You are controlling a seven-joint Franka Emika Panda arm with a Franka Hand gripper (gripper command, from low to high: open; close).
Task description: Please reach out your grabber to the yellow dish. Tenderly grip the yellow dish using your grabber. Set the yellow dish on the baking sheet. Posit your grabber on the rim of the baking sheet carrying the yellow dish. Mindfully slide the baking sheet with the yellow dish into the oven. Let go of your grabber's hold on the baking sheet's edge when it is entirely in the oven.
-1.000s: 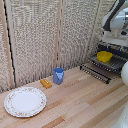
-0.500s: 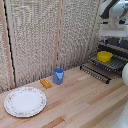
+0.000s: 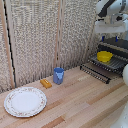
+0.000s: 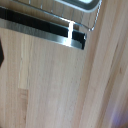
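Yellow dish (image 3: 104, 56) already sits on the baking sheet (image 3: 114, 63), which rests at the oven (image 3: 119, 47) mouth ready for pushing. Hand (image 3: 111, 38) hangs above the dish, holding nothing; finger spread unclear. Blue cup (image 3: 58, 75) and plate (image 3: 25, 101) sit aside on the tabletop (image 3: 80, 105).

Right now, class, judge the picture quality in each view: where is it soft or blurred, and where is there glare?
Exterior view: soft and low in detail overall; the yellow dish on the baking sheet reads clearly, but the grabber above it is washed out and its fingers are indistinct. Wrist view: blurred throughout, with a bright glare streak on the dark metal bar; the wooden table is evenly lit.
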